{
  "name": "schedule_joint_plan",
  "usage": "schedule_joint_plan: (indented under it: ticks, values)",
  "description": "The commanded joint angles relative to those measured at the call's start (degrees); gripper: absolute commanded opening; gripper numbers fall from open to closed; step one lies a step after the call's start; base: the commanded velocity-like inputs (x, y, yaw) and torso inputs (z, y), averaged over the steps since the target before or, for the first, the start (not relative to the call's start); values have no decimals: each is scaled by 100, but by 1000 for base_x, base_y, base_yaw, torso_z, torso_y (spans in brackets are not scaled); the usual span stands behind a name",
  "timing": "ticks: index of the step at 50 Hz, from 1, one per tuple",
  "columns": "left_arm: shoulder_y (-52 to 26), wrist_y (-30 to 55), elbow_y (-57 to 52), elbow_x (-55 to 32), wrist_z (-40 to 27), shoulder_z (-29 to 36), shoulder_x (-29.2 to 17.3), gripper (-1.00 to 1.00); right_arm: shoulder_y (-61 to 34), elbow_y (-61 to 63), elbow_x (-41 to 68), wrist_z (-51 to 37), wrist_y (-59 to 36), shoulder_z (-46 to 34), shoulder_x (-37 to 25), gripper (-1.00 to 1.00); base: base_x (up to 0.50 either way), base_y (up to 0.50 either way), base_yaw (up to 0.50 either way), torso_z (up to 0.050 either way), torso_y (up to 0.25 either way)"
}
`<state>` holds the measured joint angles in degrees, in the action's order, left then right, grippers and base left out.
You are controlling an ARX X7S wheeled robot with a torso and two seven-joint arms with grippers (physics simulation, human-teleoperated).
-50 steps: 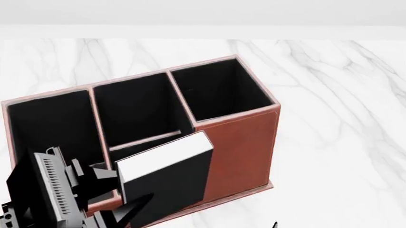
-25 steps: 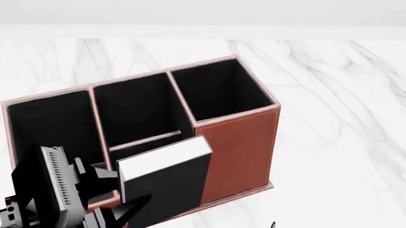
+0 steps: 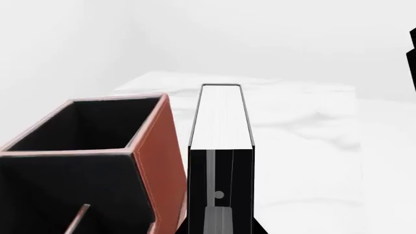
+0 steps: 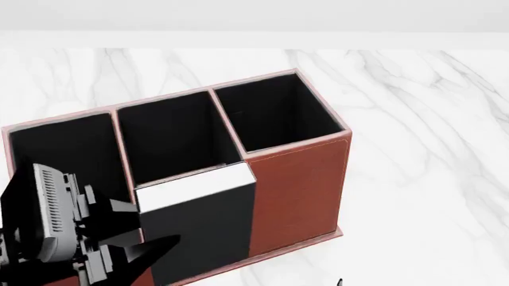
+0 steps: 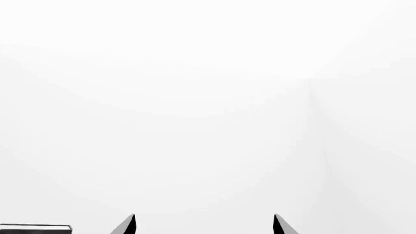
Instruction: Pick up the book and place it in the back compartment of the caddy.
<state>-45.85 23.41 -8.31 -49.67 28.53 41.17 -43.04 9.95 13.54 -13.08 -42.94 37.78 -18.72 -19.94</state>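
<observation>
Change: small thick black book [image 4: 195, 223] now stands more upright, white pages nearer the thin crossbar.
Left hand [image 4: 119, 253]: clamped on book.
Right hand [image 5: 204, 225]: fingers spread wide.
Caddy: reddish-brown leather-look organiser [image 4: 298, 185] on white marble counter [image 4: 421, 179].

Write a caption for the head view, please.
Left gripper holds the black book upright at the caddy's low wall, by the back compartment.
</observation>
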Motion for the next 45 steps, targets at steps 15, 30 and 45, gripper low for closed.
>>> schedule_joint_plan:
  ticks: [15,30,45]
  values:
    - [-567,38,630,-104,439,-135,108,-100,-37,-54,-12,-38,23,-76,-31,100,0,0,0,0,1]
    - [-851,0,1022,187,658,-16,226,-100,-40,-47,-10,-69,39,-95,-60,100,0,0,0,0,1]
    - [-1085,-369,2061,521,1087,78,616,-100,-78,-86,2,-87,39,-135,-77,100,0,0,0,1,1]
